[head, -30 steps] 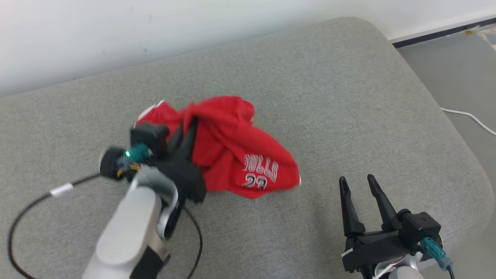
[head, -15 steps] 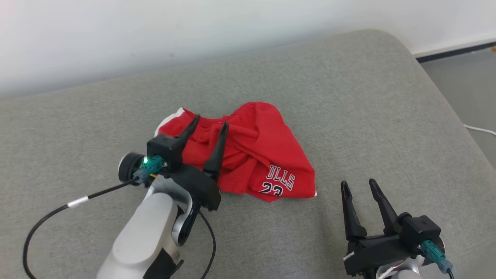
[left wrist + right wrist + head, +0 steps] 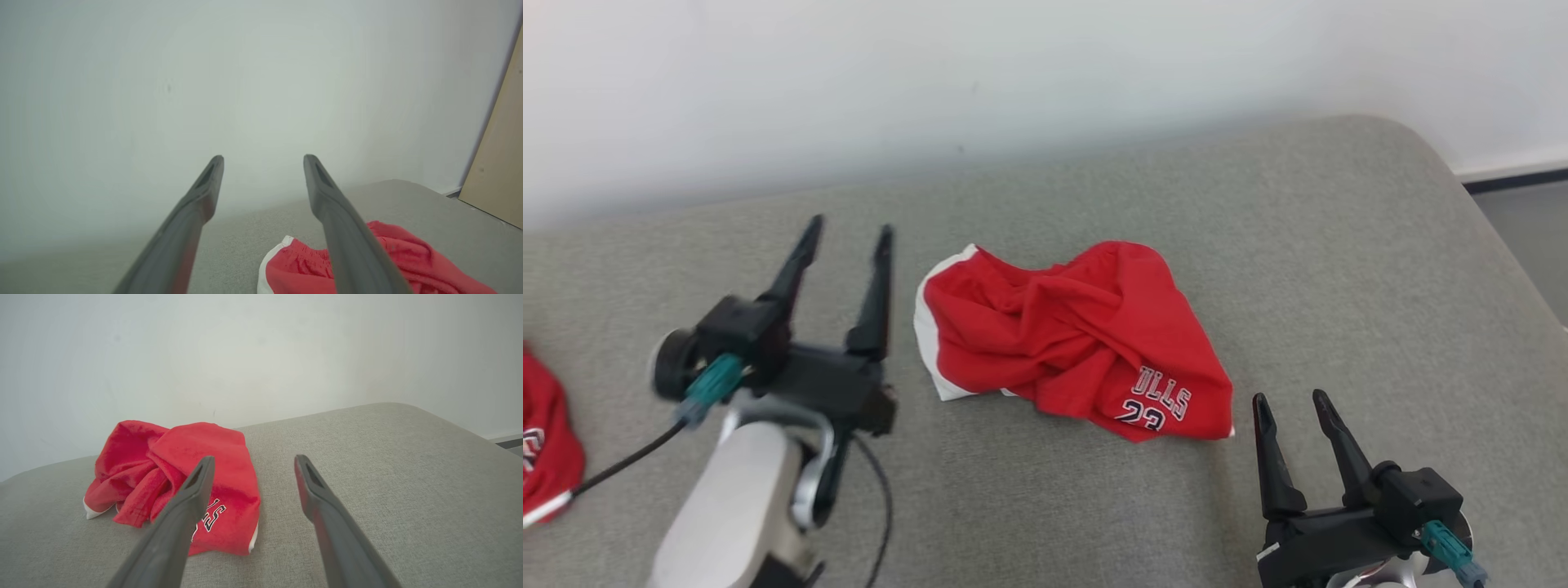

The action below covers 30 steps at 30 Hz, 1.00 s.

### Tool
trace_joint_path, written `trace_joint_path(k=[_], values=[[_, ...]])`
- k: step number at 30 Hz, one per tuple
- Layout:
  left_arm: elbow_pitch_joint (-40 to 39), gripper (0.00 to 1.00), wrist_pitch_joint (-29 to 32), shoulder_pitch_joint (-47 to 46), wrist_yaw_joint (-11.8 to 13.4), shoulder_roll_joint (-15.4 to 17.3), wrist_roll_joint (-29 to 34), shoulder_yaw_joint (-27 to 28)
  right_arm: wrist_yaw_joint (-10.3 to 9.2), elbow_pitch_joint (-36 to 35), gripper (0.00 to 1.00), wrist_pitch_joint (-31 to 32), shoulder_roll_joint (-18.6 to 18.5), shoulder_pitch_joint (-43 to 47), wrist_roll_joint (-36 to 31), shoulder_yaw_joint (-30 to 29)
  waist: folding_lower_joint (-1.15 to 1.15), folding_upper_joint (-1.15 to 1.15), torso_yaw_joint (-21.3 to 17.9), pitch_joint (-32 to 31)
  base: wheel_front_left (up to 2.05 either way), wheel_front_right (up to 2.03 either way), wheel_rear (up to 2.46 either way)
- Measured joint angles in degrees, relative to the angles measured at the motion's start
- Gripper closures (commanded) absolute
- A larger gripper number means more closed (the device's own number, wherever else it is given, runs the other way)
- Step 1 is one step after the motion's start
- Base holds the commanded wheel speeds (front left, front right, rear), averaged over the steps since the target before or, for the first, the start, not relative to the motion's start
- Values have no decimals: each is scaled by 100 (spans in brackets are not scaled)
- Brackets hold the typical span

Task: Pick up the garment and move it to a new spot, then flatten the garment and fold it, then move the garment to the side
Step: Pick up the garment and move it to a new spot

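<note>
The garment (image 3: 1070,339) is a pair of red shorts with white trim and a printed number, lying crumpled on the grey cushion (image 3: 1298,269). My left gripper (image 3: 849,233) is open and empty, raised to the left of the garment and apart from it. In the left wrist view the garment (image 3: 392,257) lies low and to the right of the open left gripper (image 3: 263,159). My right gripper (image 3: 1289,398) is open just right of the garment's printed corner, touching nothing. The right wrist view has the garment (image 3: 179,465) ahead and left of the open right gripper (image 3: 253,459).
Another red garment (image 3: 543,445) lies at the cushion's left edge. A white wall (image 3: 1013,73) backs the cushion. Floor (image 3: 1527,237) lies beyond the rounded right edge. A black cable (image 3: 621,461) trails from my left wrist. A tan panel (image 3: 498,163) leans at right.
My left gripper opened and let go of the garment, then drew back up and to the left. The garment dropped onto the cushion. The head camera has also shifted.
</note>
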Motion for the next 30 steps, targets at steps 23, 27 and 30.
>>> trace_joint_path(k=[23, 27, 30], values=[[-1928, 0, -15, 3092, 167, 264, 748, 1968, 0, -86, 0, 0, 0, 283, -197, -74, -1, 0, 539, -462, 0, 0, 0], [-1827, 0, -16, 3286, -31, 168, 846, 1889, 0, -75, 0, 0, 0, 293, -237, -75, 0, 0, 584, -482, 0, 0, 0], [-1760, 0, -16, 3377, -112, 55, 938, 1876, 0, -42, 0, 0, -1, 332, -263, -75, 0, 0, 606, -495, 0, 0, 0]])
